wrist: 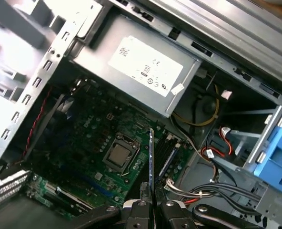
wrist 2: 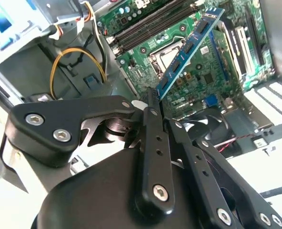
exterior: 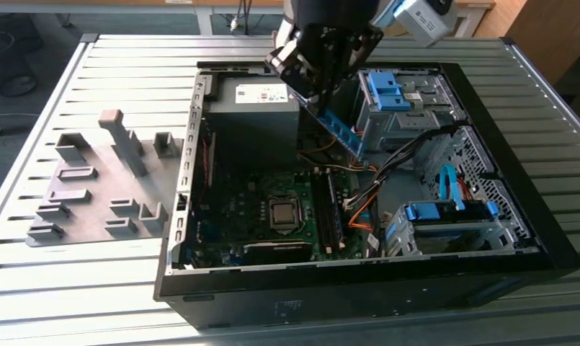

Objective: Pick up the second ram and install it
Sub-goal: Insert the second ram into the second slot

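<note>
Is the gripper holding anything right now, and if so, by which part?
Yes. The gripper is shut on the ram, pinching it at one end; the rest of the stick juts free above the motherboard.

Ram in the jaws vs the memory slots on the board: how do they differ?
Colour: the second ram is a blue board with black chips; the memory slots are black. Pose: the ram is tilted above the motherboard, clamped in the jaws; the slots lie flat on it. Both are long and narrow.
</note>
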`<state>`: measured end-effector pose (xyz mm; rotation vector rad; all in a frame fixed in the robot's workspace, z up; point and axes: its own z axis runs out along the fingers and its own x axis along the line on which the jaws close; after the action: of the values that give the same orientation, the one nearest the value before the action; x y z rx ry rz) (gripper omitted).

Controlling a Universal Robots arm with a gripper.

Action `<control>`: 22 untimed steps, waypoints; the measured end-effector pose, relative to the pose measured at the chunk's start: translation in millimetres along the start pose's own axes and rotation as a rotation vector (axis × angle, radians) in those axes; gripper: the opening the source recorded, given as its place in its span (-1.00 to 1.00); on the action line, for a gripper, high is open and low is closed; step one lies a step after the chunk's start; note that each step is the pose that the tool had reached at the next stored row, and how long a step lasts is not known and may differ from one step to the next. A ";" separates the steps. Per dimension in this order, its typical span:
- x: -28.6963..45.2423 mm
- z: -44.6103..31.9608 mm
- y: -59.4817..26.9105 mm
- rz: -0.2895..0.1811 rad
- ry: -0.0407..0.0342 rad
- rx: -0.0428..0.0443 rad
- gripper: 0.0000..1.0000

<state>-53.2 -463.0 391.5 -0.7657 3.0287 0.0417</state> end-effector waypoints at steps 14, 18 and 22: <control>0.0 0.7 0.0 0.185 -0.0041 0.0043 -0.72; 0.0 0.6 0.0 0.185 -0.0041 0.0043 -0.72; 0.0 0.7 0.0 0.187 -0.0042 0.0043 -0.72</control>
<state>-53.2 -463.0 390.8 -0.4786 3.0847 0.0391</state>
